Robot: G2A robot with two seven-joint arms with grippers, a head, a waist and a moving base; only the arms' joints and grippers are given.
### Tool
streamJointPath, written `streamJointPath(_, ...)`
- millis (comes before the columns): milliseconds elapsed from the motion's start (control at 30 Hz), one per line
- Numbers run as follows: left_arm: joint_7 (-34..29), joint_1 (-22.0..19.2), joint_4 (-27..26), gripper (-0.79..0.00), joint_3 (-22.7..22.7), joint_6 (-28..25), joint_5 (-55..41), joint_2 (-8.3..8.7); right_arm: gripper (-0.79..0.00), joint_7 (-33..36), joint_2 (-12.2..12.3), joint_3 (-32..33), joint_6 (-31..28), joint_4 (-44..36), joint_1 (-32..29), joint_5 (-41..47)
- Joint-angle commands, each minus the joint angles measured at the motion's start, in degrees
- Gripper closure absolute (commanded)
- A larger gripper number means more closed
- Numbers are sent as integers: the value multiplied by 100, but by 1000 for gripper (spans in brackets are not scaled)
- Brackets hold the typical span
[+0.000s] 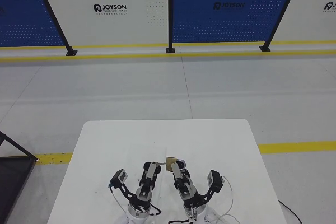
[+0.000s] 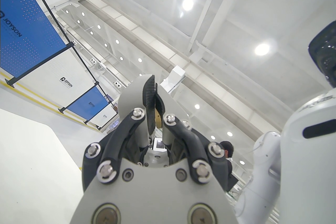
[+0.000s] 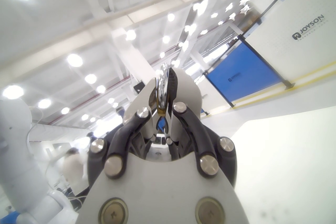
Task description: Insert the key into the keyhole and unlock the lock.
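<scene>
Both grippers are raised side by side over the near edge of the white table [image 1: 157, 134], tips almost touching. My right gripper [image 1: 181, 169] [image 3: 166, 79] is shut on the padlock [image 3: 162, 93], whose brass body [image 1: 171, 163] and silver shackle stick out between the pads. My left gripper [image 1: 152, 167] [image 2: 153, 91] is shut on a thin silver-grey piece [image 2: 158, 118], apparently the key; only its edge shows between the black pads. In the top view the left fingertips stand just beside the lock body. The keyhole is hidden, but the key's blade shows in the top view.
The table's far half is bare white surface. A black frame [image 1: 5, 151] stands off the table's left side. Blue and white barrier panels [image 1: 224, 19] line the far floor. Cables [image 1: 229, 210] hang by the right arm.
</scene>
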Motion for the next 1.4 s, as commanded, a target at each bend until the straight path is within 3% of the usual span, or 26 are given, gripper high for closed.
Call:
streamJointPath(0, 0, 0, 6, 0, 4, 0, 18, -6, 0, 63, -1, 0, 45, -17, 1, 18)
streamJointPath(433, 0, 10, -2, 0, -134, 0, 15, 8, 0, 527, 44, 214, 14, -187, -65, 307)
streamJointPath(733, -86, 63, -100, 0, -124, 0, 73, 207, 0, 1316, 173, 471, -737, -256, -123, 689)
streamJointPath(1367, -1, -68, -13, 0, 172, 0, 99, 472, 0, 1275, 187, 595, -328, -397, -253, 174)
